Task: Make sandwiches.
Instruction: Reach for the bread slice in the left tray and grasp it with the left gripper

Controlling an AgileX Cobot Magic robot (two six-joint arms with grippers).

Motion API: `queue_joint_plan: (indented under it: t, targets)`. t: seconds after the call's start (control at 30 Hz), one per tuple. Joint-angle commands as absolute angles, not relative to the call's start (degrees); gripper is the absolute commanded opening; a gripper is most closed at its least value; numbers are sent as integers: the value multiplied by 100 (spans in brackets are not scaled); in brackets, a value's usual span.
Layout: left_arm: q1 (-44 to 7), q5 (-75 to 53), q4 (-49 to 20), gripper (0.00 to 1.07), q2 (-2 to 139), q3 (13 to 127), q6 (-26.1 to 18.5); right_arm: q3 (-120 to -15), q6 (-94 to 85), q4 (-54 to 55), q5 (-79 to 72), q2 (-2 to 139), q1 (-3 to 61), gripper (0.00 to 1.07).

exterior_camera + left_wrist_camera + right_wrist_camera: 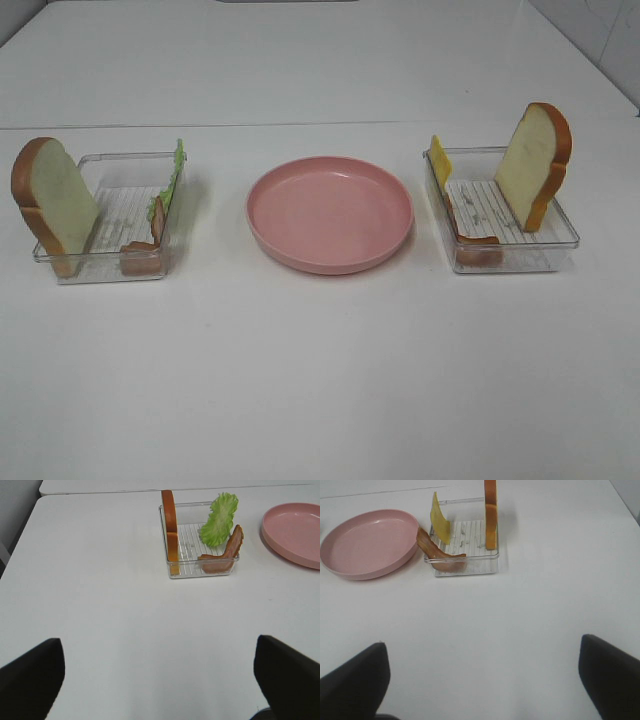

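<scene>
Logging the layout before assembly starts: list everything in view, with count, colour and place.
plate: one, pink, table centre
left tray: one, clear, left of plate
right tray: one, clear, right of plate
left bread slice: one, white, tan-orange crust, upright in left tray
right bread slice: one, same colours, upright in right tray
lettuce: one, green, left tray
left bacon strip: one, brown, left tray
right bacon strip: one, brown, right tray
cheese: one, yellow, right tray
table: one, white
left gripper: one, black, open
right gripper: one, black, open

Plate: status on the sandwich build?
Both jaws open, empty. Plate bare. Left tray: bread, lettuce, bacon. Right tray: bread, cheese, bacon. Nothing in the way.
</scene>
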State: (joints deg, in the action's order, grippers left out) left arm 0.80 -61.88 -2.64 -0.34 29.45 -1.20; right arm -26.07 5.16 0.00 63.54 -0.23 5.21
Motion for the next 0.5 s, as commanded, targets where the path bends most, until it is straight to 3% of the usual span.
queue_joint_plan:
  t: [0.03, 0.5]
  targets:
    - [74, -6165, -292, 102, -103, 2951, -97, -2595, 458, 0, 6297, -206, 487, 96]
    - [74, -6165, -309, 102, -103, 2951, -86, -2595, 458, 0, 6297, -206, 487, 96]
